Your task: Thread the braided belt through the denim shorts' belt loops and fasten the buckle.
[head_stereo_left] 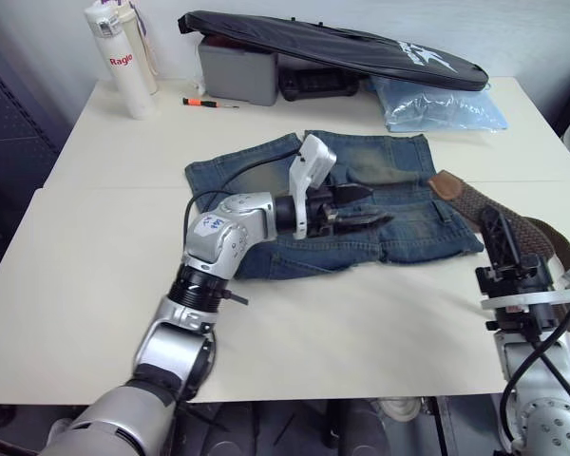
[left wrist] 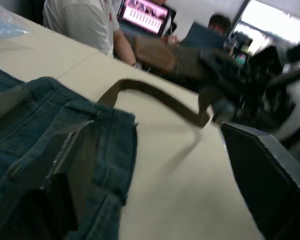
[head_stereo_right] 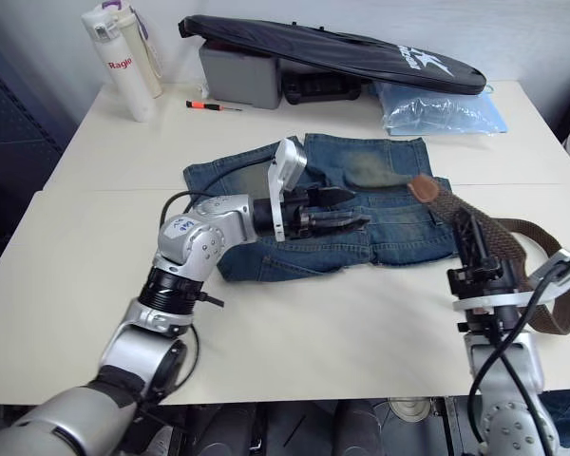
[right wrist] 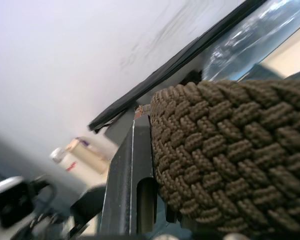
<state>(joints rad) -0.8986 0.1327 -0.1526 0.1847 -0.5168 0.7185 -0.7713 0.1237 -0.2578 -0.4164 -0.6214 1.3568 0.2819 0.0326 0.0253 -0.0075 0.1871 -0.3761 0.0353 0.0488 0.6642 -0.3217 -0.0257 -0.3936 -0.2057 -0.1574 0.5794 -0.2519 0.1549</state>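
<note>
Nearest us, our right gripper (head_stereo_left: 502, 249) stands upright at the table's (head_stereo_left: 95, 275) front right, its fingers clamped on the braided belt (head_stereo_left: 475, 201); the woven strap lies hard against one black finger in the right wrist view. From that grip the belt rises toward its tan leather tip (head_stereo_left: 446, 183), which hangs just over the right edge of the denim shorts (head_stereo_left: 399, 228), while the rest of the strap loops back to the right of the gripper. We cannot make out the buckle.

Farther in, our left gripper (head_stereo_left: 366, 217) lies sideways over the middle of the shorts, fingers opened wide and held well above the denim.

We count one belt and one pair of shorts. Beyond them at the far edge lie one white bottle (head_stereo_left: 120, 59), one orange-tipped pen (head_stereo_left: 209, 102), one grey box (head_stereo_left: 236, 70), one long black bag (head_stereo_left: 332, 46) and one pale blue plastic bag (head_stereo_left: 435, 104).
</note>
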